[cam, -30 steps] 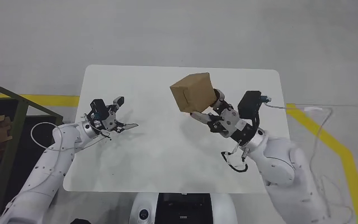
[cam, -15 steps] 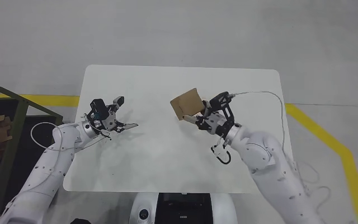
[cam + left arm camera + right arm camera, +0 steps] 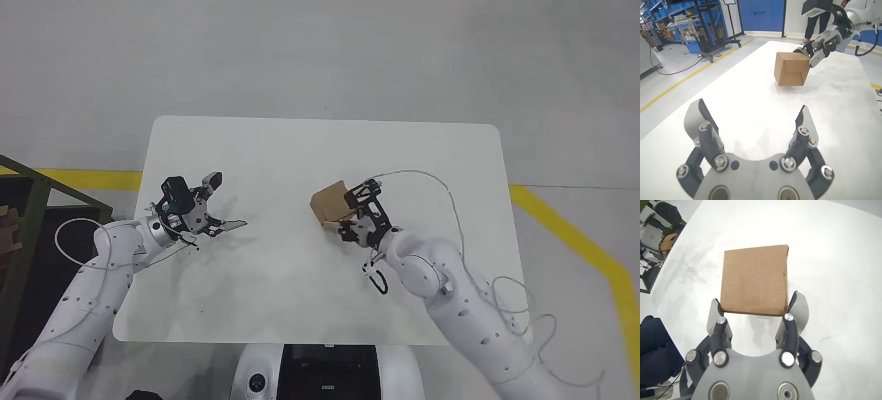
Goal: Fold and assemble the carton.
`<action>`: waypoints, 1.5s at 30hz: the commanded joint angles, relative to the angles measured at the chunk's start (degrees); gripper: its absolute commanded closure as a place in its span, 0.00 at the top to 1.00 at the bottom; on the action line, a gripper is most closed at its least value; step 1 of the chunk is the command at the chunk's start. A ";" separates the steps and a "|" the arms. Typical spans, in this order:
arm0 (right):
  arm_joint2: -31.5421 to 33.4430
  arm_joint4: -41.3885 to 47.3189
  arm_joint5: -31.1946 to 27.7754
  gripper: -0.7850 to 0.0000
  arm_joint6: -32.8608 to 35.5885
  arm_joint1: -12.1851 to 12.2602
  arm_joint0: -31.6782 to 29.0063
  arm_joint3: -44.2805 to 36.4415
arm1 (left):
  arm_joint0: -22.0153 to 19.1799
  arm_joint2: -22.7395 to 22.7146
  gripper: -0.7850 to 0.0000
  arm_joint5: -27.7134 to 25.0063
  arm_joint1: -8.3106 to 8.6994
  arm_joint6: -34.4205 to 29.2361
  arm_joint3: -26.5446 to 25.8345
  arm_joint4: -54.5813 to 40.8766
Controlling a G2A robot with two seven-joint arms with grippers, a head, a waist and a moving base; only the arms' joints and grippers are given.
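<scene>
A closed brown carton [image 3: 328, 203] is near the middle of the white table [image 3: 300, 290]. My right gripper [image 3: 347, 216] is shut on it, a finger on each of two opposite sides [image 3: 754, 279]. In the left wrist view the carton [image 3: 791, 70] hangs tilted, its lower edge at the tabletop or just above it, with folded flaps on the face turned this way; the right gripper [image 3: 807, 56] holds its upper far corner. My left gripper [image 3: 226, 203] stands open over the left part of the table, well apart from the carton, with nothing between its fingers [image 3: 751, 106].
A thin cable [image 3: 440, 185] loops from the right arm over the table's right part. A green frame [image 3: 20, 200] stands off the table's left edge. Bare tabletop lies between the two grippers and along the front.
The right arm has brought the carton down from higher up and toward the table's middle, so it now sits low by the surface. The left arm has not moved.
</scene>
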 commanded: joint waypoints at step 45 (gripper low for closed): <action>30.58 5.75 -8.88 1.00 -31.75 2.85 -11.58 -4.60 | 0.00 0.00 1.00 0.00 0.00 0.00 0.00 0.00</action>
